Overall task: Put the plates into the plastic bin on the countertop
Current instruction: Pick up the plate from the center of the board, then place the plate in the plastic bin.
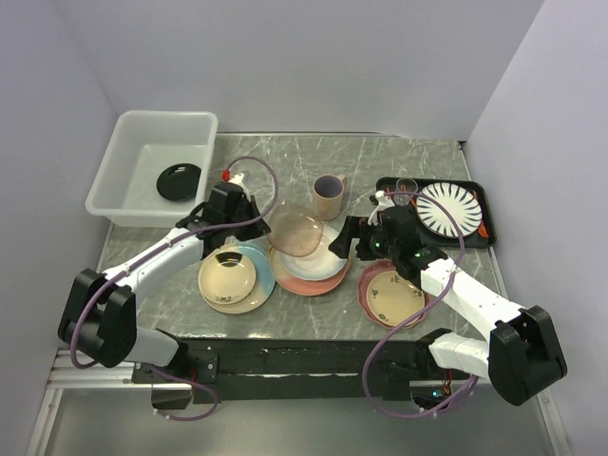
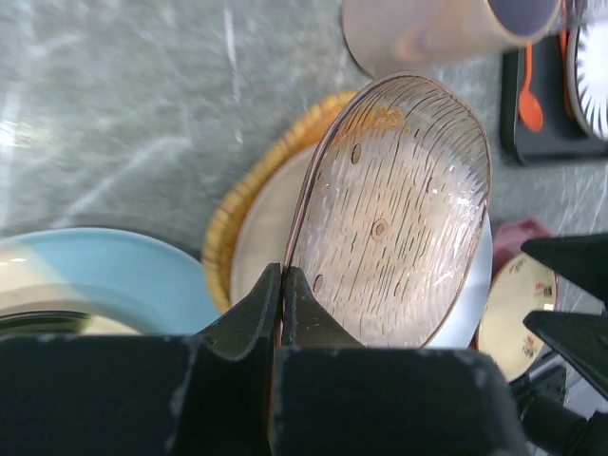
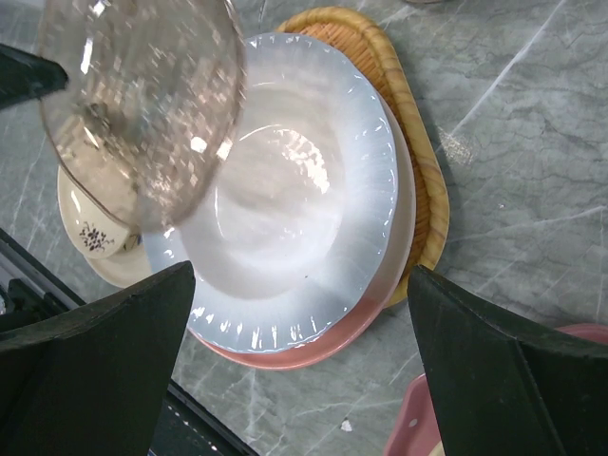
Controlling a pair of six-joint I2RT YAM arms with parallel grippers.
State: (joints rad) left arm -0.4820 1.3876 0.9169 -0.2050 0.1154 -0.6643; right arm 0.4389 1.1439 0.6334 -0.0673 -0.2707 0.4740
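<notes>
White-and-black left arm (image 1: pixel 157 255) reaches to frame centre, black left gripper (image 1: pixel 258 215) pinching a clear pink plate (image 1: pixel 296 231); right arm (image 1: pixel 470 296) angles upper left, right gripper (image 1: pixel 353 237) spread wide.

You see the mug (image 2: pixel 446 33) cut off at the top edge, striped plate (image 2: pixel 597 52) cropped right, clear plate (image 3: pixel 142 104) blurred, pink plate (image 3: pixel 285 358) mostly hidden under white plate (image 3: pixel 294 190).

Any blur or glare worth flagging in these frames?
Top view: sharp, evenly lit. Left wrist: translucent pink ribbed glass plate crisp, beige mug behind it soft, glare on the grey-green marble countertop. Right wrist: the same glass plate blurred with speckled highlights; white fluted plate nearly washed out.
</notes>
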